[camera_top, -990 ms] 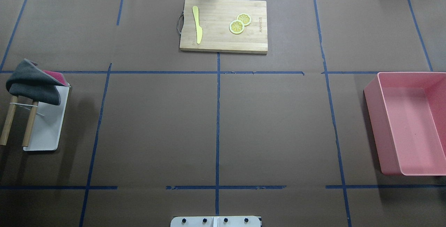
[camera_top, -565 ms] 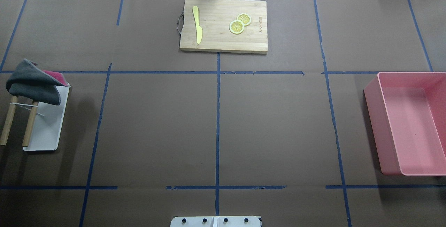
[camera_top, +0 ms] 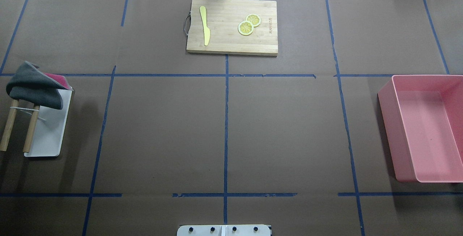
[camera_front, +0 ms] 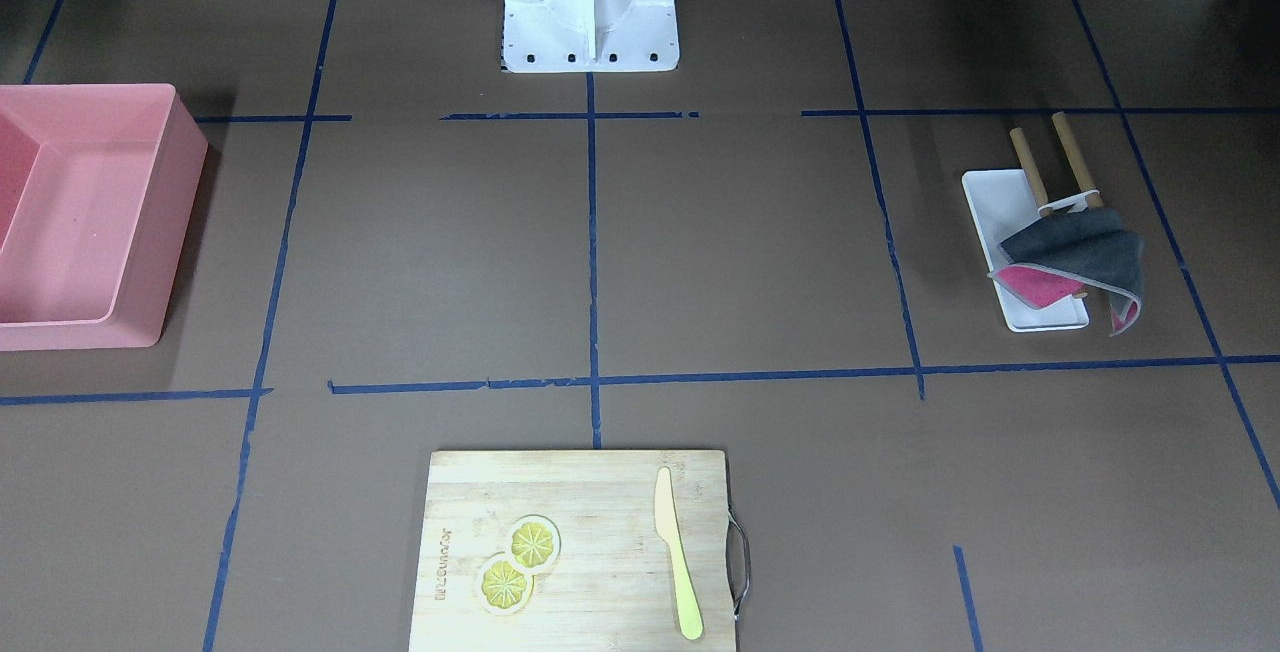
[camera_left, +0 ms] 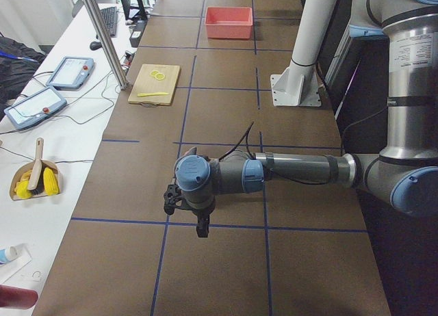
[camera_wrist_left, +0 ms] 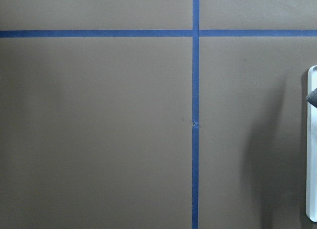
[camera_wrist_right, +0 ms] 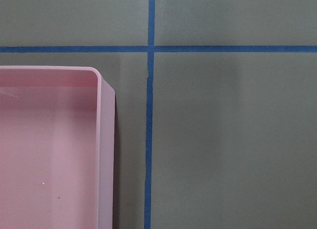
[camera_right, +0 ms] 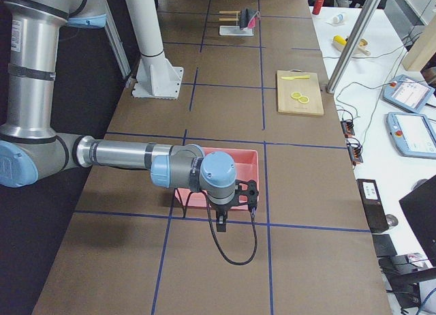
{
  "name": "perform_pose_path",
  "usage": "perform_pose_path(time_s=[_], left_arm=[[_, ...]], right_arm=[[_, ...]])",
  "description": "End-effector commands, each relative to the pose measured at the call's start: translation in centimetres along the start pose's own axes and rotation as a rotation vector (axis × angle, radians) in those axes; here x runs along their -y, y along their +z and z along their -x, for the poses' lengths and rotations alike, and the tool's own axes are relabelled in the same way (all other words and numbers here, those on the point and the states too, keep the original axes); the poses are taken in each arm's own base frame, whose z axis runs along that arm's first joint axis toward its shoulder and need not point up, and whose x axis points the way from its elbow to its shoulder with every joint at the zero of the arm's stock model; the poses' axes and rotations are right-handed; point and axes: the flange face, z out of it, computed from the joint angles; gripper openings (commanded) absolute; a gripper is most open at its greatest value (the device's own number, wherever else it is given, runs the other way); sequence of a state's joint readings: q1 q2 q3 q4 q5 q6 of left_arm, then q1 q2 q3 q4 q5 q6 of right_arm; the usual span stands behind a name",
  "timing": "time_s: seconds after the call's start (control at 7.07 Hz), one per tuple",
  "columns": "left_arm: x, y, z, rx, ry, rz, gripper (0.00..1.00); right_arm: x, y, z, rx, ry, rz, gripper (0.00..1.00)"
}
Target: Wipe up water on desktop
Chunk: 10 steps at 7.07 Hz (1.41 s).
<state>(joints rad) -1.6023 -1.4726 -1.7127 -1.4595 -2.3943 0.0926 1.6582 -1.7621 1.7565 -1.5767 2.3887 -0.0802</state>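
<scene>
While both forearms lie level above the desktop (camera_top: 162, 131), left hand (camera_left: 186, 217) and right hand (camera_right: 237, 213) point down, open or closed unclear.

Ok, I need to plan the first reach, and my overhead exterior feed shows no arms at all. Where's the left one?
Observer: In the exterior left view the left arm stretches out level above the desktop, with the left gripper pointing down.
Operator: Is it near the cloth?
Observer: Its wrist camera catches the white tray and a corner of the grey cloth at the frame's right edge.
Operator: And the right one?
Observer: The right gripper hangs by the pink bin, and its wrist camera looks down on one corner of the bin. I cannot tell whether either gripper's fingers are open or shut.
</scene>
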Motion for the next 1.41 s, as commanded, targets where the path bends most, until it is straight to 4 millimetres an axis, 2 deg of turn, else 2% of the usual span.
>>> perform_pose_path(time_s=[0.0, 0.14, 0.28, 0.42, 0.57, 0.71, 0.85, 0.99, 1.13, 1.27], left_arm=[[1.6, -2.5, -3.8, -0.073, 0.054, -0.137, 1.00], [2.0, -2.8, -5.0, -0.120, 0.053, -0.184, 1.00], [2.3, -1.3, -7.6, -0.215, 0.013, -0.149, 1.00], [2.5, -0.9, -9.1, -0.243, -0.013, -0.165, 1.00], [2.7, 0.5, -11.6, -0.268, -0.044, -0.165, 1.00], [2.8, 2.1, -12.2, -0.291, -0.065, -0.174, 1.00], [3.8, 3.9, -13.4, -0.314, -0.071, -0.173, 1.00], [4.5, 5.8, -15.3, -0.290, -0.079, -0.189, 1.00], [4.7, 7.0, -16.8, -0.276, -0.088, -0.186, 1.00], [5.0, 7.0, -17.3, -0.279, -0.083, -0.186, 0.98]], right_arm=[[0.1, -0.1, 0.1, 0.004, -0.002, -0.004, 1.00], [0.1, -0.2, 0.3, 0.005, -0.003, -0.006, 1.00], [0.1, -0.2, 0.3, 0.007, -0.001, -0.006, 1.00], [0.2, -0.3, 0.4, 0.007, -0.004, -0.009, 1.00], [0.2, -0.3, 0.4, 0.005, -0.004, -0.009, 1.00], [0.2, -0.3, 0.4, 0.004, -0.004, -0.009, 1.00], [0.2, -0.4, 0.5, 0.003, -0.007, -0.011, 1.00], [0.2, -0.4, 0.5, 0.003, -0.005, -0.011, 1.00], [0.3, -0.4, 0.4, 0.002, -0.005, -0.011, 1.00], [0.3, -0.4, 0.4, 0.002, -0.005, -0.011, 1.00]])
